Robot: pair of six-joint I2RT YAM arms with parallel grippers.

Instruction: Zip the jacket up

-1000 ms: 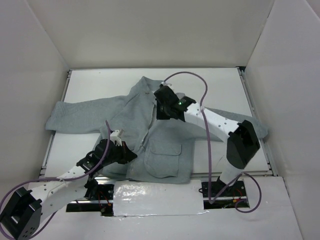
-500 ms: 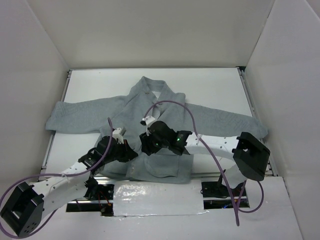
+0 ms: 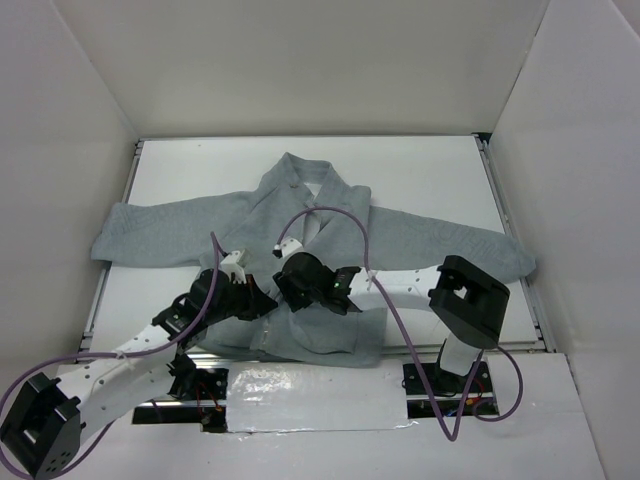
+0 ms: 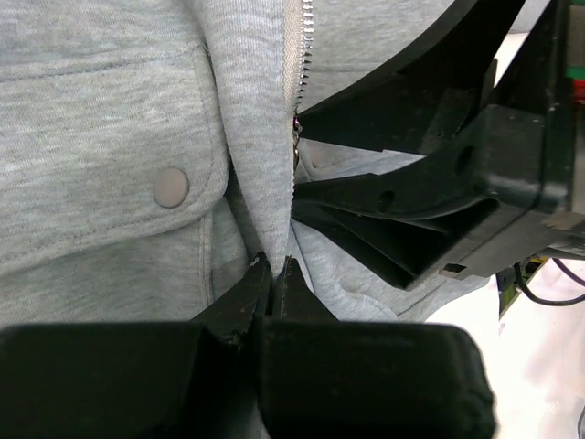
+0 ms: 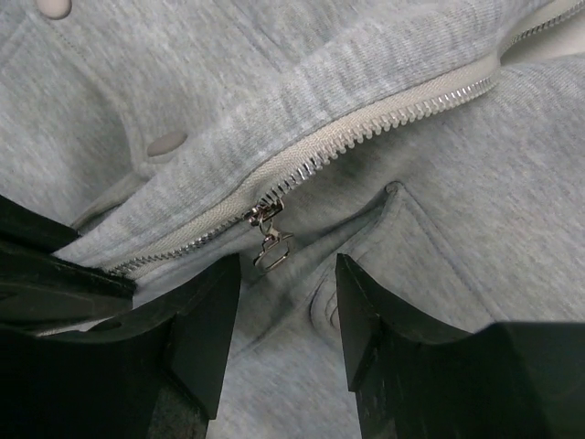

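Right wrist view: zipper pull is framed by open, empty right gripper, jacket hem is clamped in left gripper, closure on pull is judged next.

No writing, label, brand mark, number or sign can be read in any of the three views. The jacket shows only plain grey fleece. Its metal zipper pull is too small to tell whether it carries any marking.
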